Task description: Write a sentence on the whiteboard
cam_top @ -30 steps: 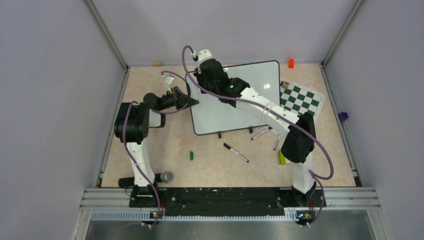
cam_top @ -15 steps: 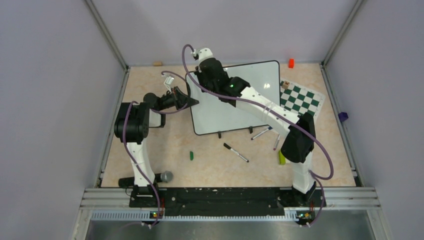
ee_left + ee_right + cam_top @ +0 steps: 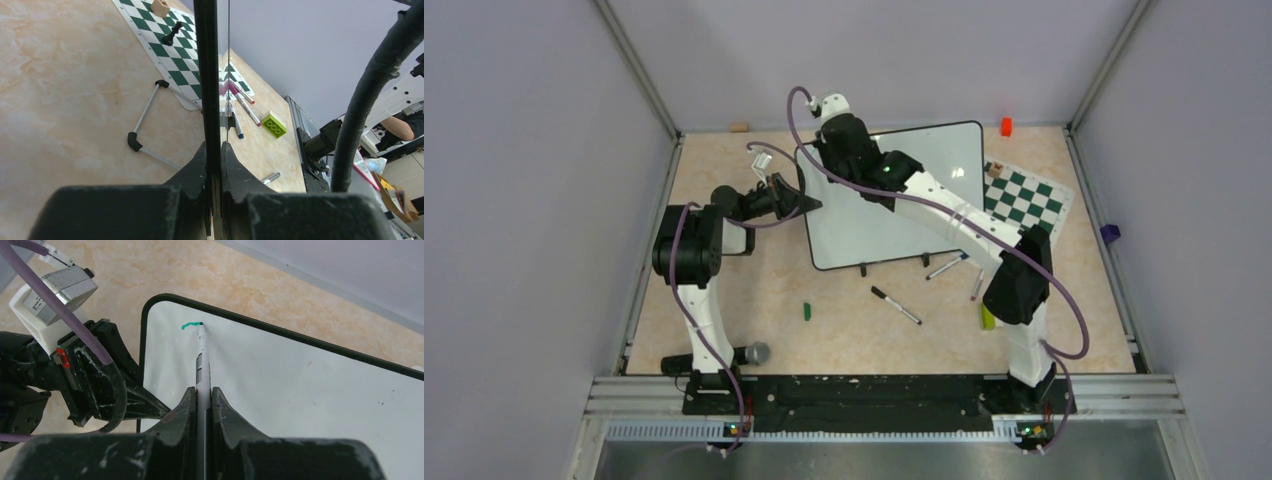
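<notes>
The whiteboard (image 3: 864, 235) stands tilted on its small black feet mid-table. My left gripper (image 3: 809, 205) is shut on its left edge; the left wrist view shows the black frame (image 3: 206, 75) edge-on between the fingers of that gripper (image 3: 214, 150). My right gripper (image 3: 832, 155) is over the board's far left corner. In the right wrist view it (image 3: 202, 392) is shut on a white marker (image 3: 201, 355), whose tip touches the board (image 3: 300, 390) at that corner. Of the sentence, only a short teal stroke (image 3: 190, 325) shows beside the tip.
A green-and-white chess mat (image 3: 1024, 198) lies right of the board. Loose markers (image 3: 895, 305) (image 3: 945, 266), a green cap (image 3: 806, 311) and a lime brick (image 3: 987, 316) lie in front. An orange block (image 3: 1006, 126) sits at the back, a microphone (image 3: 754, 352) near the left base.
My right wrist has crept slightly toward the board's far edge. The left arm and the board have not moved.
</notes>
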Available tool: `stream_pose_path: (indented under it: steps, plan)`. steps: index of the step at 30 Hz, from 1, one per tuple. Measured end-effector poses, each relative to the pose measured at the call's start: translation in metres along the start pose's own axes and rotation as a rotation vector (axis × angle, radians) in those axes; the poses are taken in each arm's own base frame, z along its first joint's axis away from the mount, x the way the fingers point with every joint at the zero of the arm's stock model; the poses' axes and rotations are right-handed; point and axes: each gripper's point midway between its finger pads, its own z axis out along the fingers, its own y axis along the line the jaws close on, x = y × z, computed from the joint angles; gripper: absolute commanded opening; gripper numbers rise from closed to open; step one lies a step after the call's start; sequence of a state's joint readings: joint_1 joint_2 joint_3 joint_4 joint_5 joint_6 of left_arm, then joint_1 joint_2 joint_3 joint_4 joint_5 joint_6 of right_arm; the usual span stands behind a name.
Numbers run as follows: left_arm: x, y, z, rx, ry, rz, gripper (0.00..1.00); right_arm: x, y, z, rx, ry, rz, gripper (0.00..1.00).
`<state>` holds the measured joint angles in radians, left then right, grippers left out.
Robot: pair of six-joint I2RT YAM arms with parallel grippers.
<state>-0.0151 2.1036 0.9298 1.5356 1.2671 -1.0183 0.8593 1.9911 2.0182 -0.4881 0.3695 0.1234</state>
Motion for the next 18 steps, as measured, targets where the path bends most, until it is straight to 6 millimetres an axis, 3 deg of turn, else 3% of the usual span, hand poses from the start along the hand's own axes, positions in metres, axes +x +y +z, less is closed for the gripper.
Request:
stream_pose_path:
  steps: [18]
  plan:
    - [0.0001, 0.0002, 0.0, -0.001, 0.0, -0.002, 0.0, 0.0016, -0.0018, -0.0004, 0.01, 0.006, -0.001, 0.0]
